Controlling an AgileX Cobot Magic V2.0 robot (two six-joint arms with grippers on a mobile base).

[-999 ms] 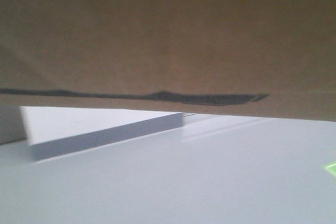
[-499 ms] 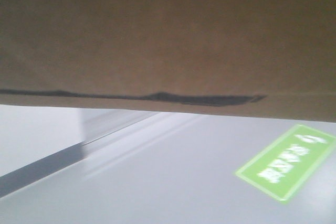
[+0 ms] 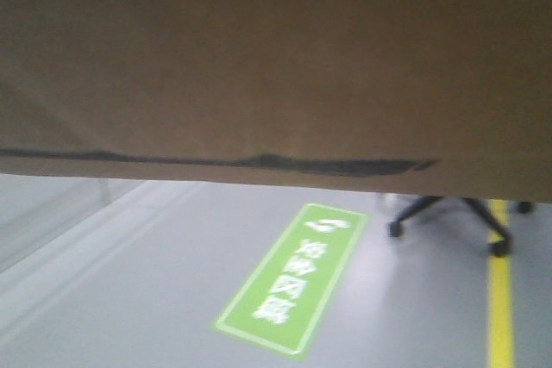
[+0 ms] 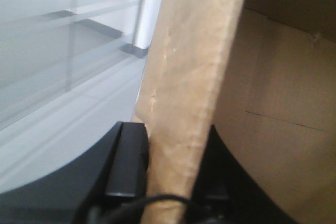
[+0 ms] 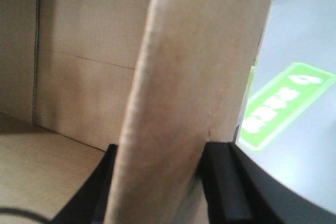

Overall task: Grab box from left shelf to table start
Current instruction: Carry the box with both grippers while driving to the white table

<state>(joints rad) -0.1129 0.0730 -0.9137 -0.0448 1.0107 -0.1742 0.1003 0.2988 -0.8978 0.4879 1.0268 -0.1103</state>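
This looked like an industrial or logistics workspace, part lab and part office: its smooth grey floor [image 3: 121, 299] carried a painted yellow line [image 3: 500, 308] and a green floor sign [image 3: 291, 277] with white characters. A black swivel-chair base [image 3: 448, 213] on castors stood near the line. What seemed a glass partition [image 4: 47, 61] ran along one side, and a brown corrugated box [image 3: 276, 58] suited a goods-handling site.

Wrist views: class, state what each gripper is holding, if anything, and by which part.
Both hold the box. The left gripper and the right gripper each pinch an upright cardboard side panel, one finger inside and one outside.
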